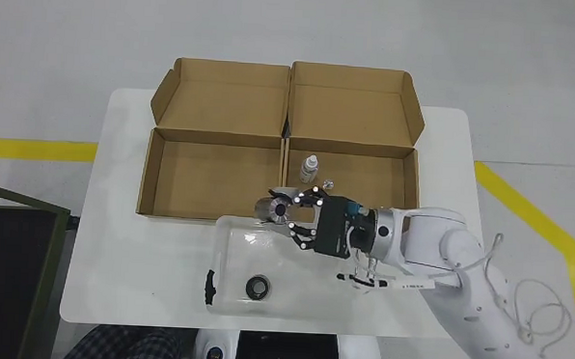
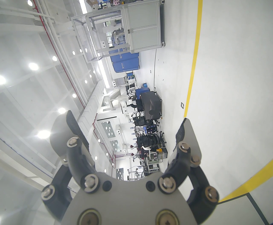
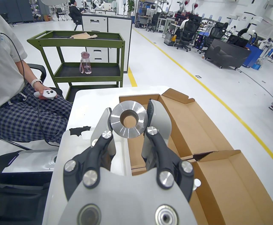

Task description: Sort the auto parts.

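My right gripper (image 1: 284, 210) (image 3: 129, 119) is shut on a silver metal ring (image 3: 129, 122) (image 1: 271, 211) with a round hole, held in the air over the near edge of the left cardboard box (image 1: 196, 180) (image 3: 192, 132) and the far rim of the clear tray (image 1: 229, 237). A dark round part (image 1: 258, 287) lies in the tray, and a black flat part (image 1: 208, 287) (image 3: 77, 130) rests at its left end. A small bottle-shaped part (image 1: 310, 167) stands in the right cardboard box (image 1: 374, 178). My left gripper (image 2: 128, 125) is open and points away from the table, at the hall.
Both boxes sit side by side at the back of the white table (image 1: 124, 172) with their lids folded back. A green cart (image 3: 79, 61) stands past the table's left side, and a seated person (image 3: 19, 85) holding a controller is beside it.
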Motion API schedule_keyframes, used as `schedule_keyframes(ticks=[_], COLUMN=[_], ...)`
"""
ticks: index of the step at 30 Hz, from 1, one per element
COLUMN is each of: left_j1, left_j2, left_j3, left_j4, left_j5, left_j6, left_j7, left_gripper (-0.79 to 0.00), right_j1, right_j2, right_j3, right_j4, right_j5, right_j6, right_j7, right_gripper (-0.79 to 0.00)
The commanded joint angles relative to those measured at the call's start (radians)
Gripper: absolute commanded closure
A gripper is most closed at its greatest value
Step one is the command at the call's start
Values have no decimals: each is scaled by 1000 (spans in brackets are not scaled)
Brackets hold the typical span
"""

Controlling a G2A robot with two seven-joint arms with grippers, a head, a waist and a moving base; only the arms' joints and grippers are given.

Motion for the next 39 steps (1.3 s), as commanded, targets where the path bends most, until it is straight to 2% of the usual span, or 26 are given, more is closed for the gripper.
schedule_keyframes(ticks=[1, 18, 39], left_j1=[0, 0, 0], left_j2=[0, 0, 0], left_j3=[0, 0, 0], left_j4=[0, 0, 0], left_j5=[0, 0, 0], left_j6=[0, 0, 0], left_j7=[0, 0, 0], left_gripper=[-785, -785, -785], right_j1=[24, 232, 479], right_j2=[-4, -63, -180], right_j3=[-14, -182, -388], right_j4=[29, 303, 583], right_j5=[8, 97, 117], right_j6=[7, 101, 266], right_j7=[4, 46, 143], right_gripper=[0, 0, 0])
